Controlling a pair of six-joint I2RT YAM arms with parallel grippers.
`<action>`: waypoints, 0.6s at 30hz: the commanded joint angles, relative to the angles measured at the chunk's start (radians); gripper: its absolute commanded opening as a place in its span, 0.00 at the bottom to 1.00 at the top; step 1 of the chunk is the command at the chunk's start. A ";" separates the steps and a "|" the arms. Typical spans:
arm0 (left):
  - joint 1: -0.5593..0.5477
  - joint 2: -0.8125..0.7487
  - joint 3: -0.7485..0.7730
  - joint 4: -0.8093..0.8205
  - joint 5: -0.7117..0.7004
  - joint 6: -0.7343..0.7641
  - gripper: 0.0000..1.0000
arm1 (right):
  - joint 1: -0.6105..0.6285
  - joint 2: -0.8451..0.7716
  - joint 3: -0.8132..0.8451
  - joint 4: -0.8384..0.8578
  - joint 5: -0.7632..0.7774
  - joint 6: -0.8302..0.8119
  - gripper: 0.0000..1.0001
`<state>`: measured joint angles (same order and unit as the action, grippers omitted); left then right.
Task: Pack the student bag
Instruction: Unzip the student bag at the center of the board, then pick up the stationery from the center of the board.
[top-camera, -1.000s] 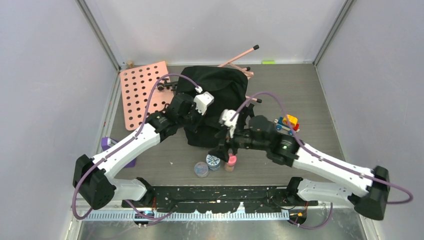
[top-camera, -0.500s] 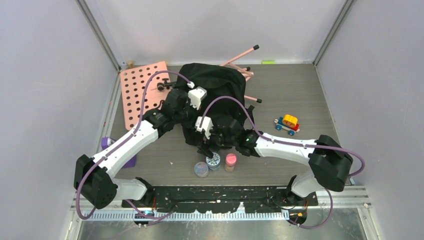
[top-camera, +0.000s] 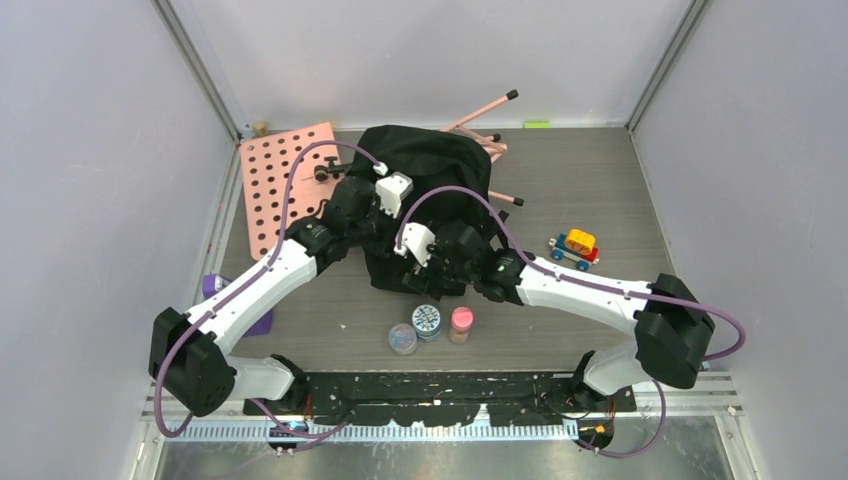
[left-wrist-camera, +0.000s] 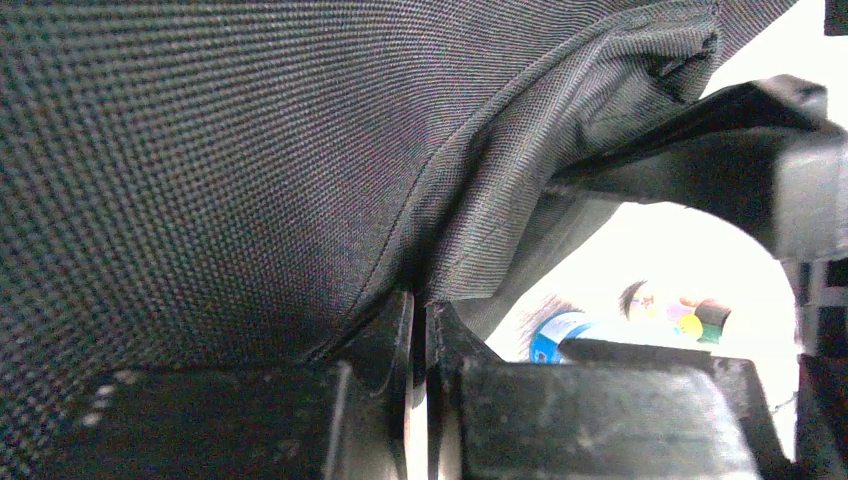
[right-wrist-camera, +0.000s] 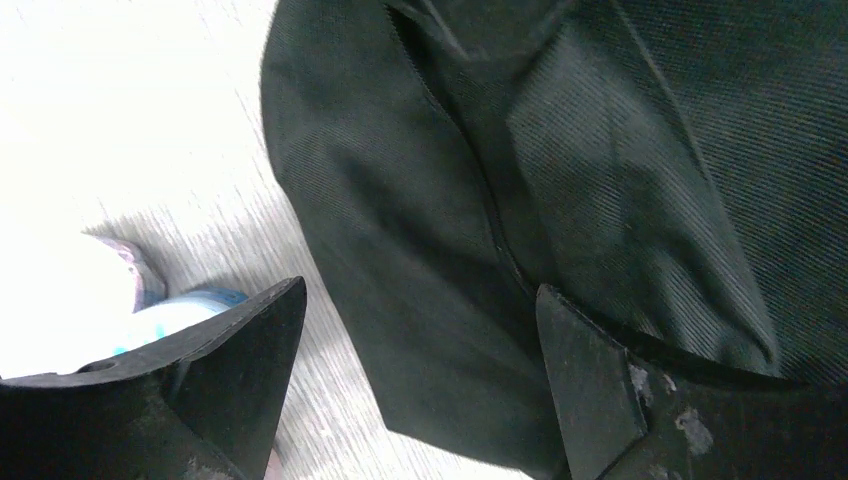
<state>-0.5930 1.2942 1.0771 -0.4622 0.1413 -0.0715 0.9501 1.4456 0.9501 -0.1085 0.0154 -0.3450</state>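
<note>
The student bag (top-camera: 435, 175) is a black fabric backpack lying mid-table. My left gripper (top-camera: 383, 238) is at its near-left side. In the left wrist view the jaws (left-wrist-camera: 420, 305) are shut on a fold of the bag's fabric (left-wrist-camera: 250, 150), holding it up. My right gripper (top-camera: 425, 283) is at the bag's near edge, beside the left one. In the right wrist view it (right-wrist-camera: 415, 335) is open, with one finger over the table and the other on the bag (right-wrist-camera: 600, 150), straddling the bag's edge and holding nothing.
Three small jars stand just in front of the bag: a blue patterned lid (top-camera: 427, 321), a pink lid (top-camera: 461, 322) and a clear one (top-camera: 402, 339). A pink pegboard (top-camera: 280, 180) lies at the back left, with pink rods (top-camera: 485, 115) behind the bag. A toy train (top-camera: 573, 248) is on the right and a purple object (top-camera: 215, 290) at the left edge.
My right arm has moved down, bringing its open gripper to the bag's near edge. My left gripper has shifted slightly back and left with the fabric.
</note>
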 joint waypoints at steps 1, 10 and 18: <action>0.019 -0.001 0.029 -0.001 -0.011 -0.024 0.00 | -0.013 -0.051 0.090 -0.120 0.164 -0.065 0.92; 0.019 -0.007 0.024 0.002 -0.006 -0.019 0.00 | -0.033 0.073 0.179 -0.241 0.127 -0.049 0.93; 0.019 -0.013 0.021 0.001 -0.016 -0.016 0.00 | -0.045 0.143 0.209 -0.250 0.045 -0.013 0.52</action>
<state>-0.5671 1.2961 1.0771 -0.4652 0.1253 -0.0795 0.9272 1.5578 1.1358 -0.3447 0.0689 -0.3889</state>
